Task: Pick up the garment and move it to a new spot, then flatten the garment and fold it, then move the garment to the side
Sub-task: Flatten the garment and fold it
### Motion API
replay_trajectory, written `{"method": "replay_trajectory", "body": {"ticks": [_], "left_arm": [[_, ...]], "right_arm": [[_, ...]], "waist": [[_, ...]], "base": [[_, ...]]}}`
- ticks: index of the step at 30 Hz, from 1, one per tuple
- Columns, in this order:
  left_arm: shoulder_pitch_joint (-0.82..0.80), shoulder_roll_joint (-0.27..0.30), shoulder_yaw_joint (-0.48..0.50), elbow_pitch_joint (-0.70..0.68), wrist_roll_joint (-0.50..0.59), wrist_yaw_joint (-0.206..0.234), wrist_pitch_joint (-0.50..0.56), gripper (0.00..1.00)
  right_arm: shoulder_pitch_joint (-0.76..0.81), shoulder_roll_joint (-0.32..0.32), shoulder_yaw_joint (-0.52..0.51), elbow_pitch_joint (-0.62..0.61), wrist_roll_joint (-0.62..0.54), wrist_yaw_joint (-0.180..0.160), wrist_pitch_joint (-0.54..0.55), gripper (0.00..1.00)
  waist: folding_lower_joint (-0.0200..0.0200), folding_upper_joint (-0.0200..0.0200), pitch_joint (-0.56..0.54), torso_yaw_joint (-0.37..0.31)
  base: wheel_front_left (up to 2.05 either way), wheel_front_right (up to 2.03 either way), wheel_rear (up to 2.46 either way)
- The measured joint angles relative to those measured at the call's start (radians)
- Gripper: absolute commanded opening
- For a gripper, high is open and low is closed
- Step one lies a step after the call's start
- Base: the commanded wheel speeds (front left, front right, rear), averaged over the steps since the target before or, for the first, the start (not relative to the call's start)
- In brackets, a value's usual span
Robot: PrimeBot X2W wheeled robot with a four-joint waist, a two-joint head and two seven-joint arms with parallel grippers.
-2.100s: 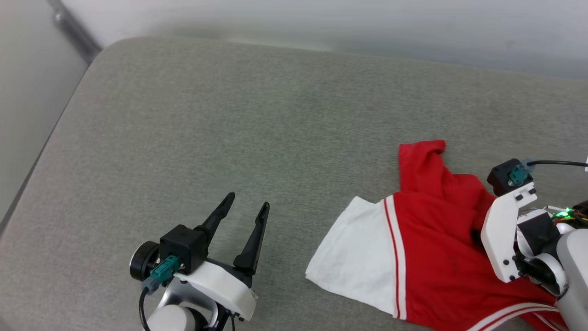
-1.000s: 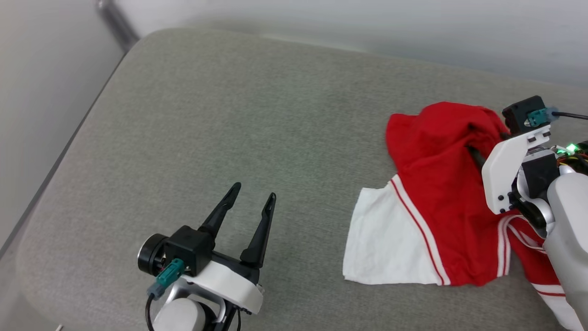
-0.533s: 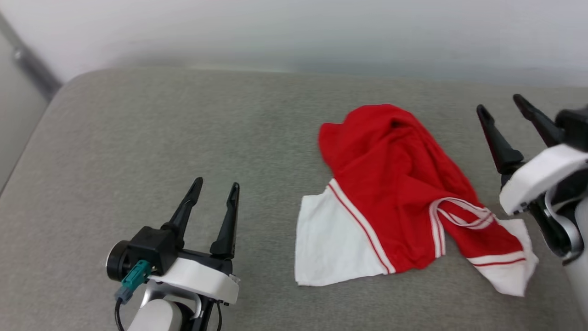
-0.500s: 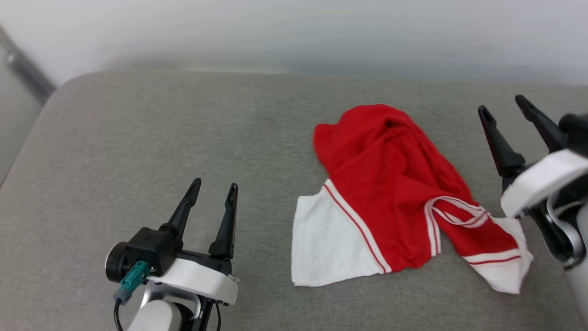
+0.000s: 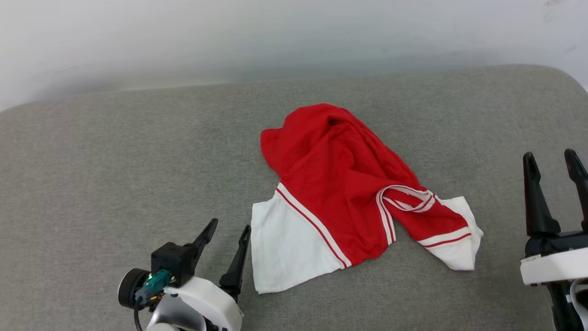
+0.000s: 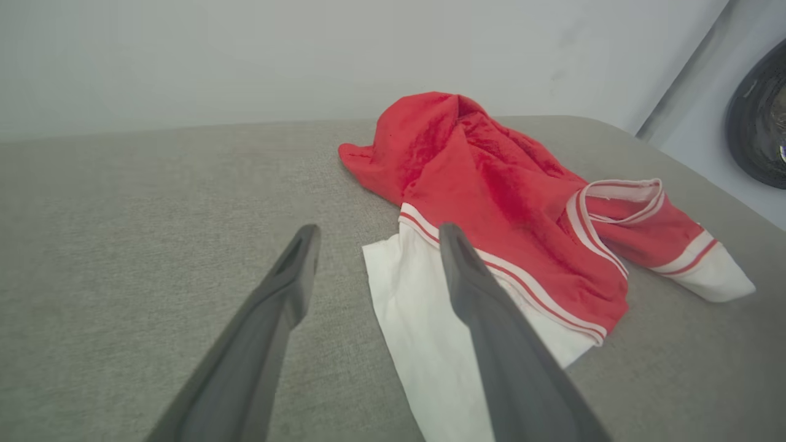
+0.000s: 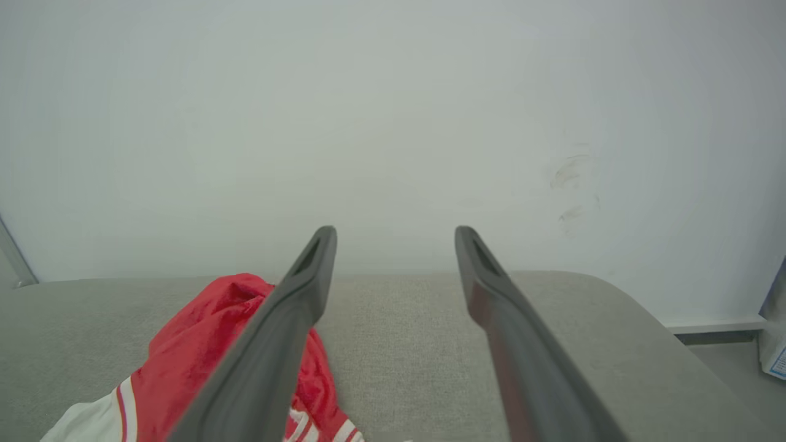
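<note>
Garment [image 5: 340, 184] lies crumpled near the middle of the grey fabric-covered counter [image 5: 115, 161], held by neither hand. The head view takes in both hands. The left hand [image 5: 229, 226] has its fingers spread and empty, with one fingertip just beside the edge of the near white sleeve. The right hand [image 5: 550, 155], equally spread and empty, sits well off to the garment's right.

From the left wrist, the left hand [image 6: 377, 233] frames that sleeve edge, and the garment [image 6: 491, 202] shows height: the red body is bunched into a peak at the far end. A striped red-and-white trim band stands up in a loop, and the second sleeve trails away. A dark rounded object [image 6: 761, 123] sits at the frame's edge.

From the right wrist, the right hand [image 7: 396, 232] points at the pale wall [image 7: 393, 123], which carries faint scuff marks [image 7: 571, 184]. A corner of the garment [image 7: 184, 356] sits low and left.
</note>
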Motion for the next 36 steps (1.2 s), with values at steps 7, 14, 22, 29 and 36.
{"method": "replay_trajectory", "body": {"ticks": [7,14,22,29,36], "left_arm": [[-0.001,0.048,-0.047,-0.058,-0.029,0.000,0.290,1.00],[-0.011,0.111,-0.102,-0.112,-0.023,0.029,0.614,1.00],[-0.023,0.114,-0.126,-0.107,-0.035,0.030,0.697,0.00],[-0.025,0.120,-0.077,-0.079,-0.053,0.038,0.607,0.00],[-0.004,0.142,0.031,-0.093,-0.063,0.094,0.461,0.00]], "right_arm": [[0.025,0.039,-0.013,-0.051,-0.016,0.000,0.012,1.00],[0.027,0.053,-0.004,-0.038,-0.020,0.000,0.005,1.00],[0.016,0.056,0.000,-0.011,-0.024,0.000,0.001,1.00],[0.015,0.056,-0.003,0.011,-0.032,0.000,0.008,1.00],[0.026,0.052,-0.007,0.037,-0.038,0.000,0.031,1.00]], "waist": [[0.0000,0.0000,0.038,-0.037],[0.0000,0.0000,0.084,-0.060],[0.0000,0.0000,0.125,-0.069],[0.0000,0.0000,0.122,-0.046],[0.0000,0.0000,0.074,-0.005]], "base": [[0.00,0.00,0.00],[0.00,0.00,0.00],[0.00,0.00,0.00],[0.00,0.00,0.00],[0.00,0.00,0.00]]}}
